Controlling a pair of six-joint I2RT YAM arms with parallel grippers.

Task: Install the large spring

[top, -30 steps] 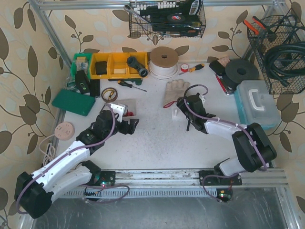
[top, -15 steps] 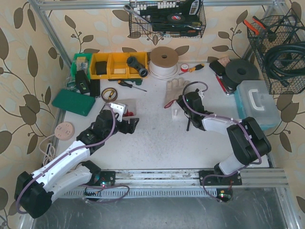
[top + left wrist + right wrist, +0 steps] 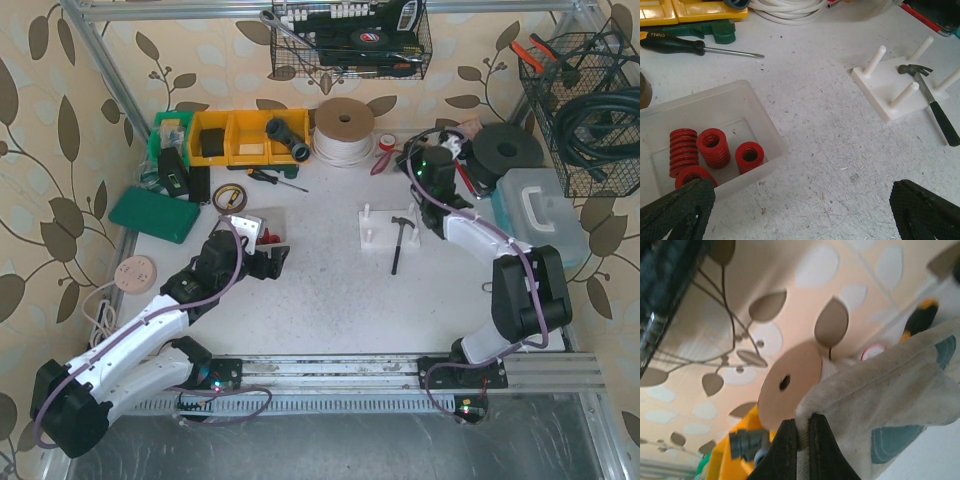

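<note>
- The large spring (image 3: pixel 713 147) is judged to be the broadest of four red springs (image 3: pixel 749 157) together in a clear tub (image 3: pixel 765 117). The pick is not certain, since its neighbour at 9 o'clock looks as long.
- The springs, except the leftmost, which lies on its side, are set on end, so the long axis runs upward and the open bores are turned toward the left wrist camera.
- In the left wrist view the tub lies at about 10 o'clock from the left gripper (image 3: pixel 800 212). This gripper is spread wide with nothing held between its fingers.
- A white peg base (image 3: pixel 879 85) is seen at about 1 o'clock from that gripper, with four upright pegs. It is taken to be where the spring goes.
- A hammer (image 3: pixel 936 109) lies with its head on the base, between the pegs, and its handle trails off the edge toward 5 o'clock.
- The left arm is clearly the nearer one to the tub. The right arm is raised well apart, toward the back of the table at 1 o'clock in the top view.
- The right gripper (image 3: pixel 802 432) is closed tight on the fabric of a work glove (image 3: pixel 890 400), which fills much of its view.
- The fourth spring is partly covered by the left gripper's finger (image 3: pixel 677 212). No part of the tub or base appears in the right wrist view.
</note>
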